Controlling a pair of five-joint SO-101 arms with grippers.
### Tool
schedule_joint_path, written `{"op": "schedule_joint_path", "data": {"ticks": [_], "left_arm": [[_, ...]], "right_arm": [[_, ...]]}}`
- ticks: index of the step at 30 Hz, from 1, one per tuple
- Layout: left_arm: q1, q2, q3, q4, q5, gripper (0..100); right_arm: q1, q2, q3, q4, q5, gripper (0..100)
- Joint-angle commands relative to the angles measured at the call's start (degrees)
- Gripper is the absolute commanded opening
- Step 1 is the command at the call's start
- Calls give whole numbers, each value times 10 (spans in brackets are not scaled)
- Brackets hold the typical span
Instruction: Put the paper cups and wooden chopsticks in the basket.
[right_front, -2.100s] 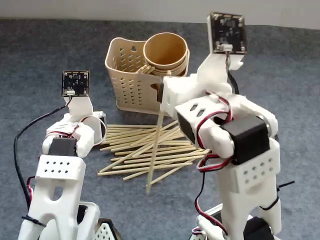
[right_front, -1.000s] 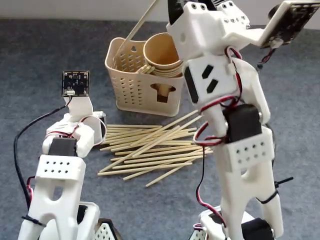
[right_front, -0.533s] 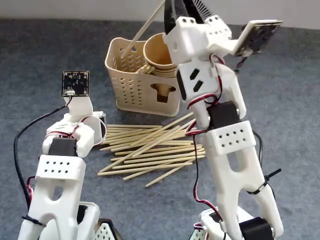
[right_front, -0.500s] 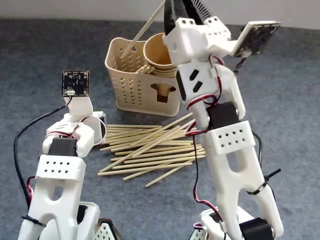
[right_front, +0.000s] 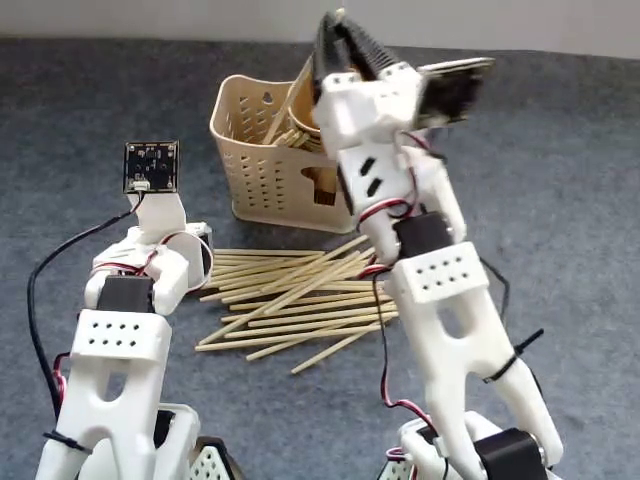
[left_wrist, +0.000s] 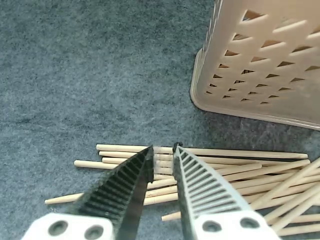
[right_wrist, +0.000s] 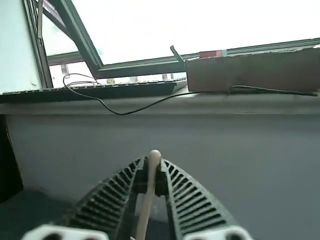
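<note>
Grey felt-covered table (right_front: 80, 90). One beige perforated basket (right_front: 262, 175), taken as the landmark. Two arms.

- right claw (right_front: 335, 25): above the basket's rim, clamped on one wooden chopstick (right_wrist: 150, 190); the stick's lower end slants down into the basket.
- left claw (left_wrist: 162, 150): in front of the basket, low over the loose stick ends, fingers a slit apart, gripping nothing.
- paper cups (right_front: 308, 138): one nested stack inside the basket, count unreadable.
- loose chopsticks (right_front: 300, 300): roughly twenty, overlapping, on the table just in front of the basket. A few more lie inside it.

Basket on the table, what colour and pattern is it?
Beige basket, walls perforated with rows of holes; best in left wrist view.
</note>
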Motion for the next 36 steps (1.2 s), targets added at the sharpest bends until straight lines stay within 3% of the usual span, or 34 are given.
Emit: {"op": "schedule_joint_path", "data": {"ticks": [1,4,9,19,27,36], "left_arm": [[-3,-15,-7,-11,1,81],[-3,-15,-7,-11,1,81],[-3,-15,-7,-11,1,81],[-4,-15,-7,-11,1,81],[-4,-15,-7,-11,1,81],[-4,-15,-7,-11,1,81]], "right_arm": [[-31,-8,3,-13,27,10],[-47,-7,11,-10,28,19],[-61,-7,9,47,27,131],[-91,-22,8,129,29,131],[-122,-197,58,221,29,131],[-96,-389,177,325,30,131]]}}
